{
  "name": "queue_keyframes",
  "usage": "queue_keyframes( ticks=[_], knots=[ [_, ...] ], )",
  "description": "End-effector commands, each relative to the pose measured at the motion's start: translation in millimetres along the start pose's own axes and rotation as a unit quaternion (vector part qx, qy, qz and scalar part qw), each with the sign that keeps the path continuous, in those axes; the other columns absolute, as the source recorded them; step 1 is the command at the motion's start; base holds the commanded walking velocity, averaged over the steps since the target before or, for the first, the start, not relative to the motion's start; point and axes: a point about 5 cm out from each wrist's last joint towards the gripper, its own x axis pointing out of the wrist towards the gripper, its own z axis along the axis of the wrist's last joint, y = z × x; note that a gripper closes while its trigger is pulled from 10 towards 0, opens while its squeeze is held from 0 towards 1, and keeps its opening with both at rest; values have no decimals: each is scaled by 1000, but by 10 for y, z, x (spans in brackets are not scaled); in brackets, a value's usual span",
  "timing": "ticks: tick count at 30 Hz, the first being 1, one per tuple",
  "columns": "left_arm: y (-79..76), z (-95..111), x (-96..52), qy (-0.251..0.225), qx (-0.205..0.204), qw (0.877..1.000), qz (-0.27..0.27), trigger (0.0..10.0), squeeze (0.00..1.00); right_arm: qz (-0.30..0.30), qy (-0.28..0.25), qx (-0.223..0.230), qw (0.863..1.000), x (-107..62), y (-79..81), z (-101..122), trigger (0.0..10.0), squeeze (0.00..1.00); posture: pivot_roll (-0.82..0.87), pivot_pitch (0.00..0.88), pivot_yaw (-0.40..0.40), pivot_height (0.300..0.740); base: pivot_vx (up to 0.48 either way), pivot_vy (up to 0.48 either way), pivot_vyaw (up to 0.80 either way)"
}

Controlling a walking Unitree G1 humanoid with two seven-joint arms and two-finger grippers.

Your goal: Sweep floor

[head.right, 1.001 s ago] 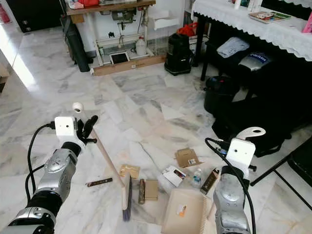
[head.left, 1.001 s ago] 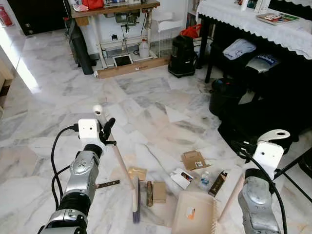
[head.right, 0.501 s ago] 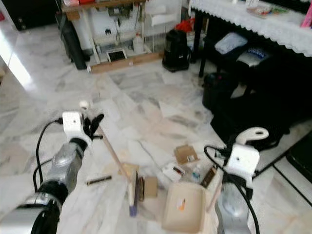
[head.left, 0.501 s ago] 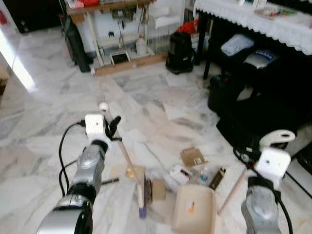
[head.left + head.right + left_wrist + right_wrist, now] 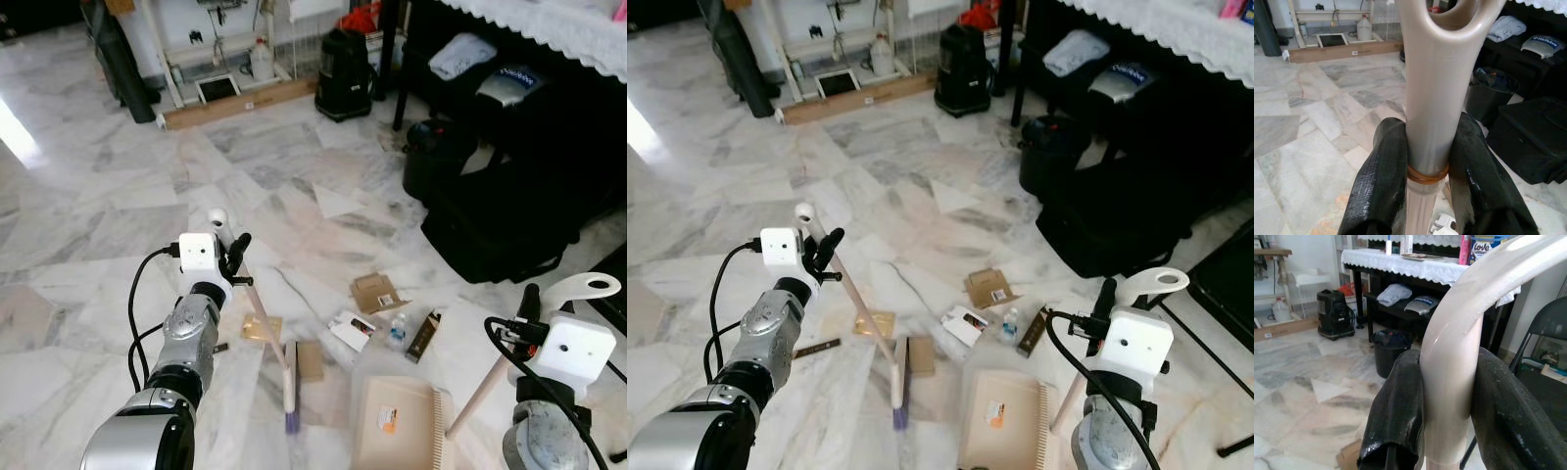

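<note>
Mid-sweep: left pincer [image 5: 1429, 166] clamps the beige long-handled broom [image 5: 265, 336], right pincer [image 5: 1447, 406] grips the beige dustpan [image 5: 401, 423]. Next, push the cardboard scraps [image 5: 376, 293] in.

Two silver, ribbed metal arms [image 5: 186, 343] end in white boxy wrist housings [image 5: 199, 254]. Black cables [image 5: 137, 304] loop from each housing along the forearm. The long fingers [image 5: 1382, 181] are matte black with a textured, woven-looking surface.
</note>
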Motion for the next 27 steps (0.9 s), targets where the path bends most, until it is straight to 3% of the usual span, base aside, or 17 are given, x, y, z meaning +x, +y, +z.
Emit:
queue_keyframes(
  ticks=[1,27],
  knots=[
    [-14,100,56,-23,-6,1000,3,10000,0,4,-14,5,1000,-15,11,94,10000,0,-190,201,43,740,0,0,0],
    [-44,367,212,-65,16,998,4,10000,0,4,1,6,1000,-57,16,111,10000,0,-193,199,56,740,0,0,0]
  ],
)
